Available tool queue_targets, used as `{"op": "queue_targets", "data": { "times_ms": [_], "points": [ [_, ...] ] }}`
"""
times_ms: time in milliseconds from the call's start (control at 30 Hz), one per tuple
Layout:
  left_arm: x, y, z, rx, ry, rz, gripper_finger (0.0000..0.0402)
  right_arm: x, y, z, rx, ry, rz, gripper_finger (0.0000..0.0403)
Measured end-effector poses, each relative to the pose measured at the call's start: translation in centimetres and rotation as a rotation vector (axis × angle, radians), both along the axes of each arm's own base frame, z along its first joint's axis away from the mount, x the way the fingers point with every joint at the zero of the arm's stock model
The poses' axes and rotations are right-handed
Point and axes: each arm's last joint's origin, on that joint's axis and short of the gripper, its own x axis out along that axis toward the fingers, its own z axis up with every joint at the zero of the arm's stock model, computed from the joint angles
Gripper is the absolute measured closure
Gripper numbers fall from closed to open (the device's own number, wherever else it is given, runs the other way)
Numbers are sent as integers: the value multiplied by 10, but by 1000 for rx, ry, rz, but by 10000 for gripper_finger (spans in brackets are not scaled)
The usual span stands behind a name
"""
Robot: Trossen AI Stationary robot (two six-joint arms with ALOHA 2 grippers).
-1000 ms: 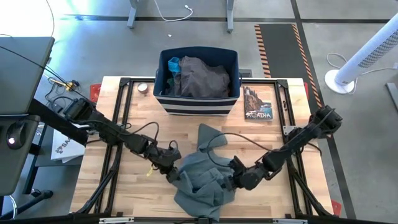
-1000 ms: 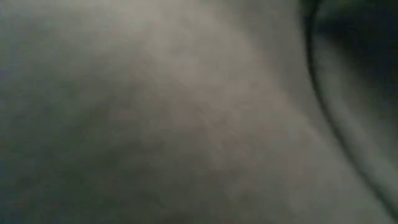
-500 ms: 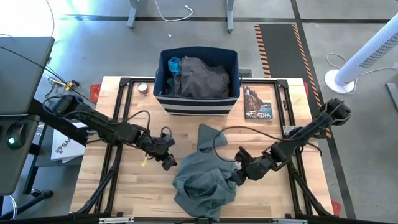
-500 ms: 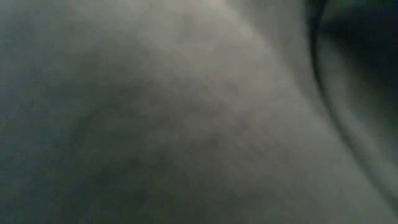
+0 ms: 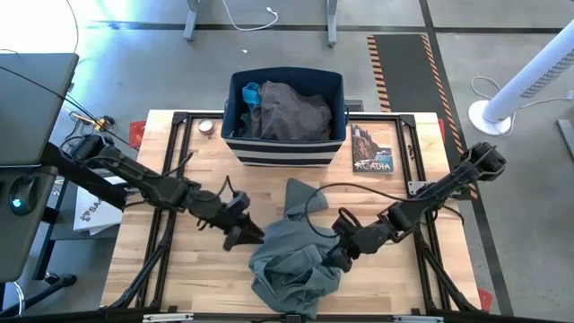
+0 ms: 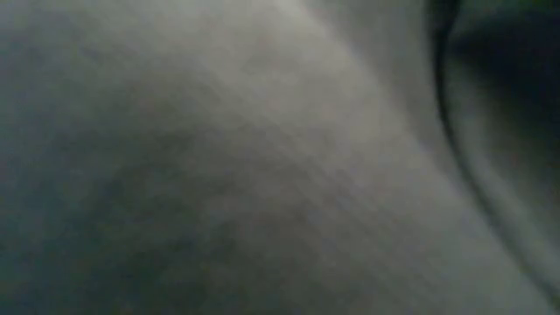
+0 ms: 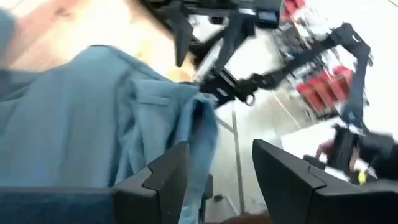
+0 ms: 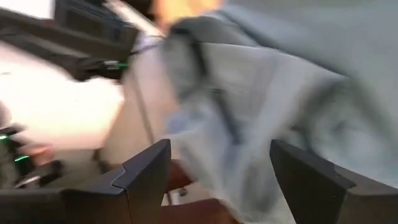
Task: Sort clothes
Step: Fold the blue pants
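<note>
**Flanking the crumpled shirt**

High view: grey-green shirt (image 5: 296, 256) lies bunched on the table's (image 5: 179, 278) near edge; left gripper (image 5: 244, 235) and right gripper (image 5: 334, 256) are raised at its sides. Low view: only fabric. Wrist views: both grippers' fingers spread, holding nothing.

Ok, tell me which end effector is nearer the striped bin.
Left, narrowly. The left end effector sits at the grey-green shirt's left edge, below the striped bin. The right end effector is at the shirt's right edge, lower on the table.
</note>
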Motion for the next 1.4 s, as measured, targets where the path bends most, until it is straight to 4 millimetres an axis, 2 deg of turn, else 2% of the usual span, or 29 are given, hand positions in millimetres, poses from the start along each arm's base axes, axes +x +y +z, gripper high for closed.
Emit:
{"op": "queue_targets", "data": {
  "times_ms": [367,567,667,800,900,1100,1233,1400],
  "points": [
    [-7,-22,7,104,-136,-137,243,5,20,37,93,-420,34,132],
    [-8,-22,6,72,-114,-188,245,-10,41,37,157,-399,35,132],
    [-9,-23,6,62,-108,-227,245,-10,60,31,206,-358,96,132],
    [-10,-24,3,63,-81,-261,245,8,85,16,144,-224,175,137],
    [-10,-24,2,65,-75,-286,245,32,94,9,38,-176,188,139],
    [-12,-25,0,66,-55,-345,245,70,104,6,-41,-94,283,139],
    [-13,-26,-2,60,-31,-391,245,83,100,-12,-180,31,268,139],
    [-18,-25,-4,46,19,-458,245,89,80,-15,-317,89,161,140]
  ]
}}
